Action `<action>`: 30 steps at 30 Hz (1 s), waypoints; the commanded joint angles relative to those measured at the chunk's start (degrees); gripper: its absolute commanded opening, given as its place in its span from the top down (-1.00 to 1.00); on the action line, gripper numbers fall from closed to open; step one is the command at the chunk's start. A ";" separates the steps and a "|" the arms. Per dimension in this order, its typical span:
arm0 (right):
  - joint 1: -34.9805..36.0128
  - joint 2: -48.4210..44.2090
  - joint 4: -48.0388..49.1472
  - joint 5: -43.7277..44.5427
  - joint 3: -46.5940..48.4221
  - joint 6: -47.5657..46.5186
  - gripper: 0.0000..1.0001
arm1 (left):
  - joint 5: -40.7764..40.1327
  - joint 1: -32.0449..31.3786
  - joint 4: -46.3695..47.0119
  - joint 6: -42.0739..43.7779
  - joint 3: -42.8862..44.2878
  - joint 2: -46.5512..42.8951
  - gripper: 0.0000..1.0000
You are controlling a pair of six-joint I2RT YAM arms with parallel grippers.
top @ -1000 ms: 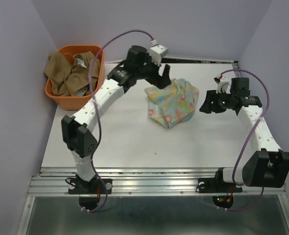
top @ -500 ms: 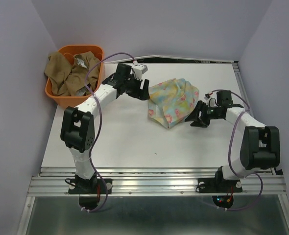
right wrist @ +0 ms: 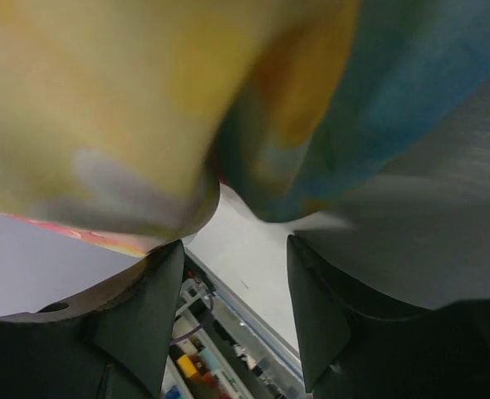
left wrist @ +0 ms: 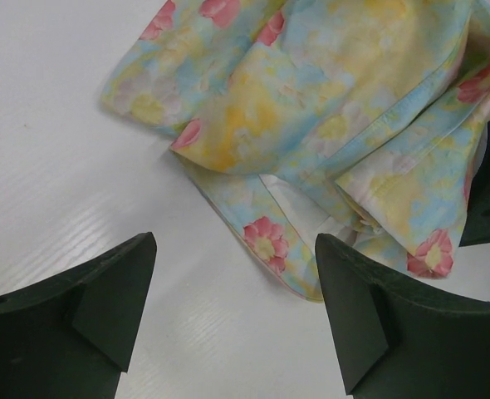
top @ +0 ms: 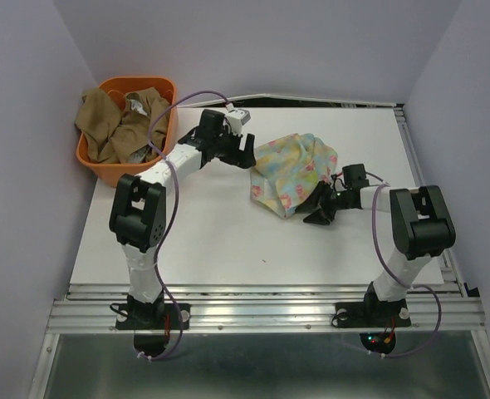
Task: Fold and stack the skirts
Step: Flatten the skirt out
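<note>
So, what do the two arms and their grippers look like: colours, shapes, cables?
Both the left arm and the right arm have white tube links between bulky black joint housings. A thin purple cable loops along each. The left gripper and the right gripper have dark, matte, wedge-shaped fingers. A small white block sits at the left wrist. No readable markings show.

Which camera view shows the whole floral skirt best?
Top external: the floral skirt lies whole, crumpled on the table. The left wrist view shows only part of it, sharp, with pink flowers. The right wrist view shows only blurred cloth, too close.
</note>
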 commanded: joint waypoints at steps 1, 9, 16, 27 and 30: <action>0.88 2.21 7.78 0.06 2.72 5.17 -0.16 | 1.81 0.11 1.37 1.77 3.78 2.91 -0.79; 0.88 -2.62 13.68 -0.99 -0.87 10.71 -0.15 | 3.92 0.11 2.51 1.42 4.84 4.50 -0.77; 3.59 -5.18 13.77 4.53 -0.27 13.26 -0.69 | 3.92 0.11 5.59 0.28 2.29 3.44 -0.77; 6.41 3.00 8.94 7.71 6.68 10.29 0.04 | 2.08 0.02 5.77 0.54 3.78 4.59 -0.70; 6.41 0.63 5.07 6.83 7.91 7.03 0.59 | 4.97 0.02 5.06 1.42 4.49 4.59 -0.70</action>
